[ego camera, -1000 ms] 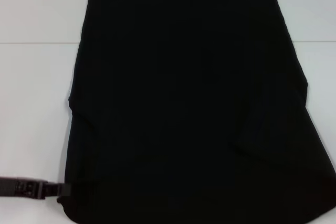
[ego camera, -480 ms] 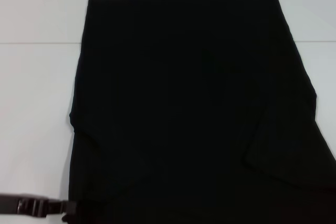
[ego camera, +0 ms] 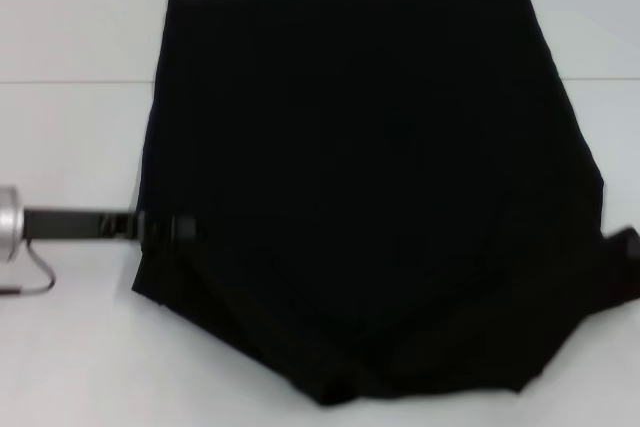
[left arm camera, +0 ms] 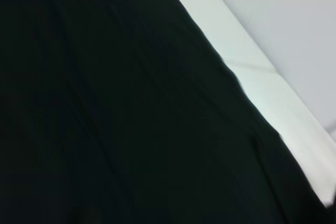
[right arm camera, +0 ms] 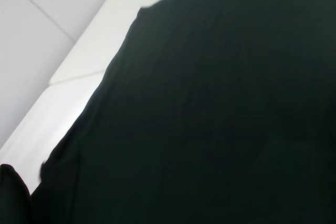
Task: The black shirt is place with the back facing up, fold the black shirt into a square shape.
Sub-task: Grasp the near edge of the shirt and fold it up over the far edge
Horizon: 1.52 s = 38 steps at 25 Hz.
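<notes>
Your head camera looks forward and down, taking in the whole black shirt (ego camera: 360, 187) on the white surface (ego camera: 70, 137). Both wrist cameras sit very close above that shirt, each sharing one cloth edge and a surface strip with the head view.

We see black shirt (ego camera: 360, 177) with its near end lifted off the table (ego camera: 70, 327); left gripper (ego camera: 165, 227) at its left edge, right gripper (ego camera: 622, 247) at right edge.

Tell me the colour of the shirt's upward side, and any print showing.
Plain black, no print visible on the black shirt; the head view shows it best.
</notes>
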Motion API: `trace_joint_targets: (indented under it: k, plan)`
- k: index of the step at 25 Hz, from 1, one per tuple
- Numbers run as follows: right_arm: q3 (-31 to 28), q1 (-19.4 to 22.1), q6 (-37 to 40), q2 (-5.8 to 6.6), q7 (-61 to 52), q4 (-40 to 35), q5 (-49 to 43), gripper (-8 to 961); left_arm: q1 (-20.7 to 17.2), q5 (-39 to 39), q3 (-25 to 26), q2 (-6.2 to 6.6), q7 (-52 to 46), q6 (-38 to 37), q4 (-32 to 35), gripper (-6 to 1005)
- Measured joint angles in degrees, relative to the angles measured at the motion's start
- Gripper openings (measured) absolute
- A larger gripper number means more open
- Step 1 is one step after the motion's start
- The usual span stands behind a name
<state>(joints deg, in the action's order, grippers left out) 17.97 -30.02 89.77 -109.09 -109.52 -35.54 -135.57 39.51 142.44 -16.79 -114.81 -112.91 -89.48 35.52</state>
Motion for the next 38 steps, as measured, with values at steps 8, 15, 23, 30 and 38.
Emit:
trace_joint_targets:
  k: [8,15,23,30,38]
  plan:
    - [0.3,-10.4,-15.8,1.77,-0.4,6.8,0.1,46,7.2,-3.8,-0.1,1.27,-1.3,16.4,-5.5,82]
    - [2.3,-18.8,-31.2,2.48,-0.8,11.5,0.0,46,11.1,-9.6,-0.3,1.48,-0.1,33.2,-9.1,90]
    - [4.5,-24.2,-45.9,1.5,-0.8,15.6,0.2,47,14.3,-16.7,-0.7,1.17,8.3,47.2,-14.2,99]
    - [4.7,-24.3,-53.2,-0.17,1.9,19.4,1.4,48,14.0,-21.3,-0.5,-1.01,15.7,55.3,-16.5,108]
    - [4.7,-22.7,-58.1,-3.8,3.6,20.2,2.2,49,13.8,-24.5,-0.5,-5.0,25.6,61.4,-16.7,117]
